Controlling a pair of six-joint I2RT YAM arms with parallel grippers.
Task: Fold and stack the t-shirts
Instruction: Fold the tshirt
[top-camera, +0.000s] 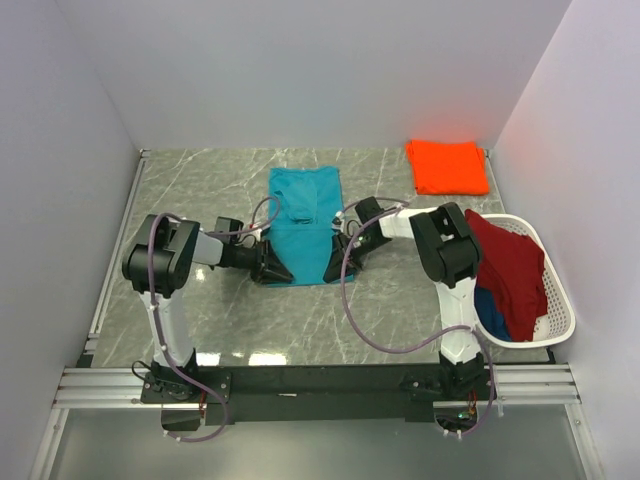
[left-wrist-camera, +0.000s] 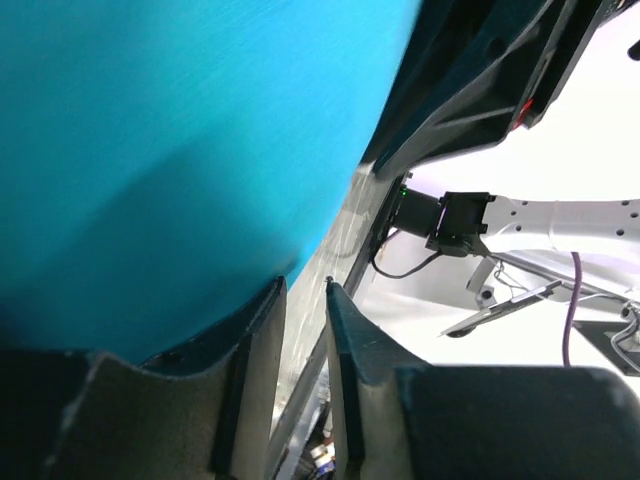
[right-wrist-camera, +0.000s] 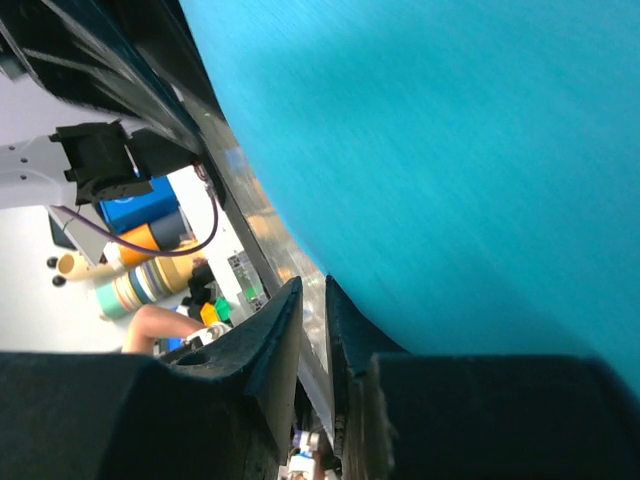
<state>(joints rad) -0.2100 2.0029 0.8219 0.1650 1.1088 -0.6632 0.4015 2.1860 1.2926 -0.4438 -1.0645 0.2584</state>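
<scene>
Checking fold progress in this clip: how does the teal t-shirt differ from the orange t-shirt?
The teal t-shirt lies mid-table; the orange t-shirt sits at the far right corner. The teal t-shirt is a long, partly folded strip; the orange t-shirt is a compact folded rectangle. The left gripper and right gripper are at the teal t-shirt's near corners; neither is near the orange t-shirt. Both lie flat on the table.

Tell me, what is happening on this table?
Two robot arms are working on a teal t-shirt spread in the middle of the table. The left gripper is at its near left edge, the right gripper at its near right edge; both jaws stand narrowly open with no cloth seen between them. An orange t-shirt lies folded at the far right; a dark red shirt and a blue shirt lie in the white basket.
</scene>
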